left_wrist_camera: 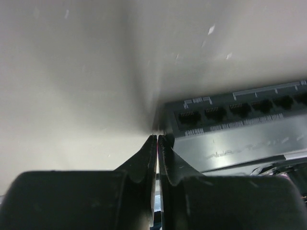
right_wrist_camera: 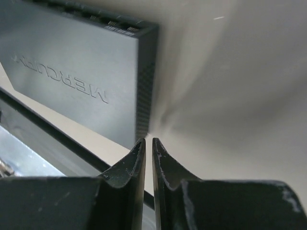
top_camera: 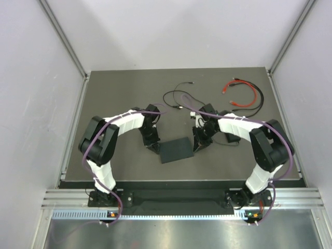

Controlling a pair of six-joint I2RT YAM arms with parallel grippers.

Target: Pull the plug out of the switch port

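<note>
The switch [top_camera: 176, 149] is a flat dark grey box lying on the dark mat between my two grippers. In the left wrist view the switch [left_wrist_camera: 249, 139] shows a row of sockets [left_wrist_camera: 240, 111]; those in view hold no plug. My left gripper [left_wrist_camera: 157, 138] is shut and empty, with its tips at the switch's left corner; it also shows in the top view [top_camera: 153, 147]. My right gripper [right_wrist_camera: 147, 141] is shut and empty at the other end of the switch [right_wrist_camera: 72, 81], whose top bears lettering; it also shows in the top view [top_camera: 198, 146].
A thin black cable [top_camera: 179, 97] lies looped on the mat behind the arms. A red and black cable [top_camera: 244, 94] lies at the back right. The mat's edge [top_camera: 181, 179] runs close in front of the switch. Pale walls stand on three sides.
</note>
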